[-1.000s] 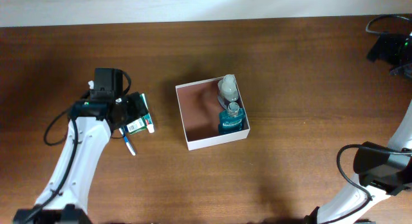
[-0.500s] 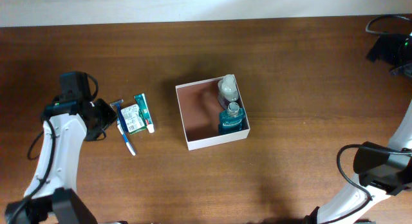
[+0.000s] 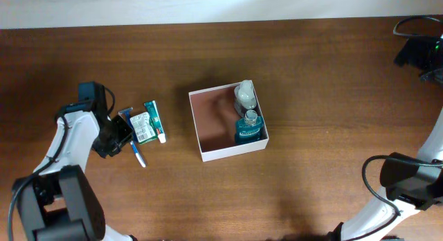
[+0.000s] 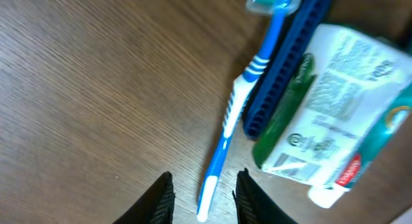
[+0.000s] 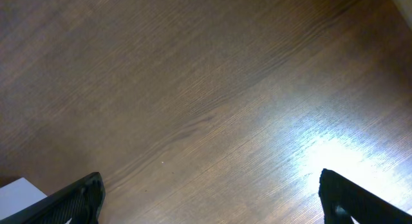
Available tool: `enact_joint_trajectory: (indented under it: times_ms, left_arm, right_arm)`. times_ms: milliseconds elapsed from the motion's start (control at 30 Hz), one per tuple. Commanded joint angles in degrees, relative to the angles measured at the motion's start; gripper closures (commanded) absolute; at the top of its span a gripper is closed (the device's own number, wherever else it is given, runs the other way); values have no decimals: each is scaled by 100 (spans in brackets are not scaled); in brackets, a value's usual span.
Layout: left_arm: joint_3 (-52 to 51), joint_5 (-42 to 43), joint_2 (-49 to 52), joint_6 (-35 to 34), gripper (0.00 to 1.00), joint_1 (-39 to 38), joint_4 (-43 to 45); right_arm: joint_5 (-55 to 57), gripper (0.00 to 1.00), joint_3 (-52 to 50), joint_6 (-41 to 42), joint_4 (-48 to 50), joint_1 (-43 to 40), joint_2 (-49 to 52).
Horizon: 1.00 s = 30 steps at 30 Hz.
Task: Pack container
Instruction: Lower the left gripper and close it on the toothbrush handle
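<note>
Overhead: container sits mid-bench, teal bottle and pale bottle stacked along one wall, the rest of the floor bare. Left pincer is low over the loose toiletries; the container is well apart from it, with the toothbrush and green-white pack between them. Right pincer is parked at the far corner.

Left wrist: left pincer has its jaws apart, straddling the handle end of the toothbrush. A dark blue ridged item lies just beside the brush. Looks like a toothbrush pick. Advice: centre on the handle, get the tips right down to the bench, close across the thin axis, and keep clear of the ridged piece.

Right wrist: right pincer spread wide, nothing in it, container not identifiable.
</note>
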Motion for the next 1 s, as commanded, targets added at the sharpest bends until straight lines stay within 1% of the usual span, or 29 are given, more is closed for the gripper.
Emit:
enact_joint_trajectory:
  times_ms: [0,233,400,533,600,667,700,767,800,833,900,967]
  left_arm:
    - [46,-94,208,138,68,13,-11]
    - [48,-186,549,138,68,13,140]
    - [48,-61,796,138,68,13,219]
    - [48,-63,870,428,68,13,343]
    - [48,-61,868,525,67,13,369]
    - [48,-61,868,525,66,13,352]
    - [48,-63,868,525,64,13,350]
    - [55,-59,868,522,64,13,326]
    - [81,-61,868,522,65,13,271]
    - [129,-61,868,522,69,13,190]
    - [302,-66,866,522,74,13,-33]
    - [533,-85,866,522,75,13,-240]
  right_arm:
    - [-11,1,74,11,17,-37,-96]
    - [-11,1,74,11,17,-37,-96]
    - [-11,1,74,11,15,-35,-96]
    - [-11,1,74,11,17,-37,-96]
    - [-11,1,74,11,17,-37,-96]
    - [-11,1,74,11,15,-37,-96]
    - [-11,1,74,11,15,-37,-96]
    - [-11,1,74,11,17,-37,-96]
    - [-11,1,74,11,17,-37,-96]
    - [-11,1,74,11,15,-37,-96]
    - [-11,1,74,11,17,-37,-96]
    - [-11,1,74,11,15,-37,-96]
